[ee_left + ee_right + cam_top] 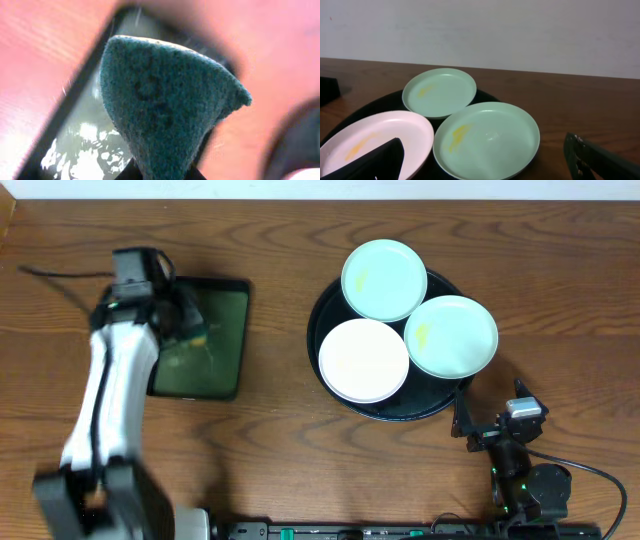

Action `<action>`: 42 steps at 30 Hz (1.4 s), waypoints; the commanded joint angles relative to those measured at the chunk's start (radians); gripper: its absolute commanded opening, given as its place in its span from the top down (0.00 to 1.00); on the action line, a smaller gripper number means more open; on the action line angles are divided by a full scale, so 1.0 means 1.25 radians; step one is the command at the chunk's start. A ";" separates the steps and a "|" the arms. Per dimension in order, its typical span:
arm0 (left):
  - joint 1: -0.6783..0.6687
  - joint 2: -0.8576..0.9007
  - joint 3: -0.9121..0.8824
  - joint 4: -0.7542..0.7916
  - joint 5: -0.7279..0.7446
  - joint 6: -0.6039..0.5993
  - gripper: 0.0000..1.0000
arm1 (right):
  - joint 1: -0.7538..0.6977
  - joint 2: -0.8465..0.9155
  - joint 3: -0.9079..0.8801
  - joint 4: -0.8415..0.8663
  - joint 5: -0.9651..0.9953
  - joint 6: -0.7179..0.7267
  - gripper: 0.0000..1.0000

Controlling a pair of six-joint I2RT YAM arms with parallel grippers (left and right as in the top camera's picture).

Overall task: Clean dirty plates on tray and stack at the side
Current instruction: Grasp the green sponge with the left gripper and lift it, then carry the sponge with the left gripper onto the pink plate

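Note:
Three plates lie on the round black tray [332, 305]. A mint plate [384, 279] is at the back, a mint plate [451, 335] at the right, and a white plate [363, 360] at the front left. In the right wrist view the far mint plate [439, 92], near mint plate [487, 140] and white plate [370, 140] each carry a yellow smear. My left gripper [187, 317] is shut on a dark green sponge [165, 100] above the rectangular tray. My right gripper [470, 425] is open and empty, just in front of the round tray's right side.
A small rectangular black tray [205, 365] with a wet green inside stands at the left; it also shows under the sponge in the left wrist view [82, 140]. The wooden table [280, 440] lies all around. A pale wall stands behind the table.

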 commanded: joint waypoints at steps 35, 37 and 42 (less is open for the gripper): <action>-0.220 -0.208 -0.046 -0.026 0.193 -0.342 0.93 | -0.008 -0.003 -0.001 -0.002 0.002 -0.009 0.01; -0.294 -0.185 -0.054 -0.027 0.192 -0.343 0.92 | -0.008 -0.003 -0.001 -0.002 0.002 -0.009 0.01; -0.475 -0.086 -0.054 -0.011 0.123 -0.366 0.93 | -0.008 -0.003 -0.001 -0.002 0.002 -0.009 0.01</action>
